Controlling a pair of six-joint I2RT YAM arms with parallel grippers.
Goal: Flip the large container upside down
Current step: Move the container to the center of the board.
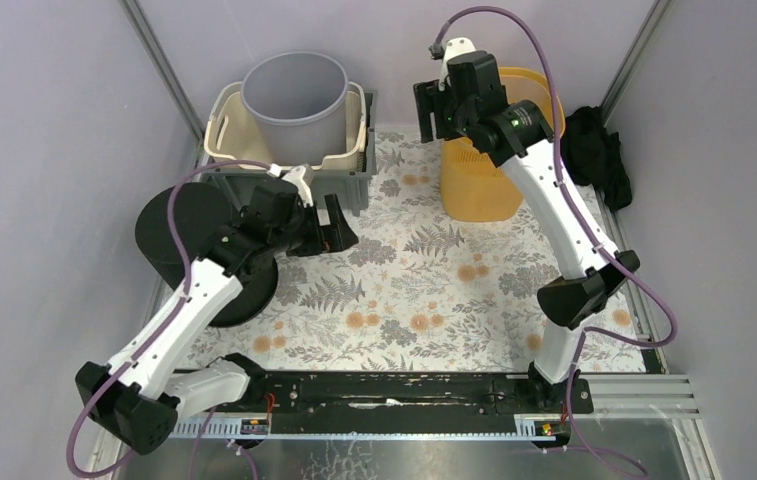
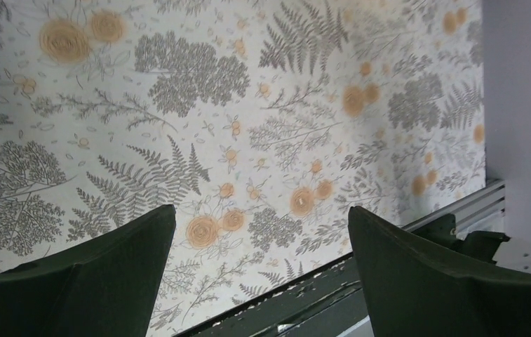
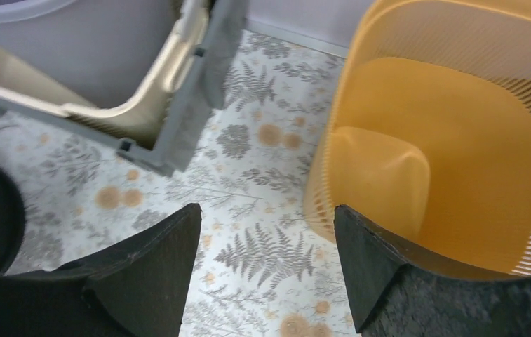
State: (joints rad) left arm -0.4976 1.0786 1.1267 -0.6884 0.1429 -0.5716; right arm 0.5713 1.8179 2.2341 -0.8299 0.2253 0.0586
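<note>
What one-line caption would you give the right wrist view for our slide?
Open right pincer poised at the rim of the upright yellow basket, floral tabletop below, nothing held.

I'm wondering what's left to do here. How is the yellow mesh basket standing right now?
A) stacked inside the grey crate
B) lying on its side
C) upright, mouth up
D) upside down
C: the yellow mesh basket stands upright on the patterned cloth, and the right wrist view looks down through its open mouth to its floor.
</note>
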